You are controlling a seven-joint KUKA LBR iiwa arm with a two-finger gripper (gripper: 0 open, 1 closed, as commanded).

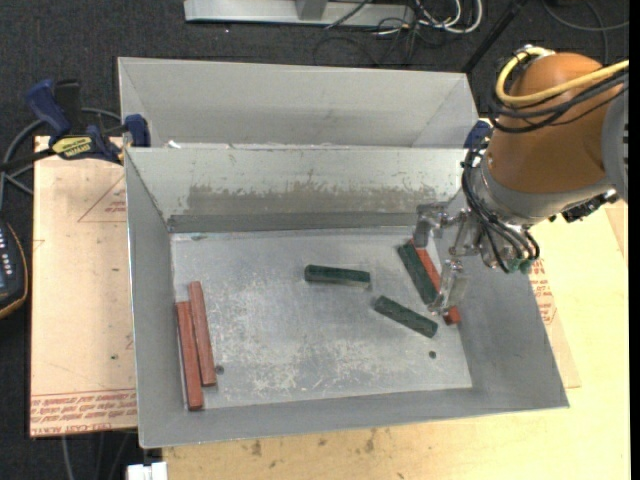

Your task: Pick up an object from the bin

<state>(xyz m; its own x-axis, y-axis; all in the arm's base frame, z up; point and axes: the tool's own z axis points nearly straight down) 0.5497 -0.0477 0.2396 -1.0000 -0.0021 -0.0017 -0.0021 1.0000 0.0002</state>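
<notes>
Grey metal makes the bin (300, 208), and the claw (447, 283) hangs low inside it, close to the right wall. The arm (555, 118) above the claw is round and orange, with wires on it.

Just to the left of the claw lie a green stick (413, 271) and a red stick (428, 264). They lie side by side, touching, and both are slanted. The red stick is the one nearest the claw. It is so close that I cannot tell if the claw touches it. I also cannot tell if the claw is open or shut.

Right below the claw a small red bit (452, 316) shows on the floor. It could be the end of the red stick, but I cannot tell.

Down and to the left of the claw, quite near, a second green stick (405, 315) lies flat and slanted. A little further left, a third green stick (337, 276) lies almost level.

Far to the left of the claw, by the other wall, two long red sticks (195, 343) lie side by side and touch each other
</notes>
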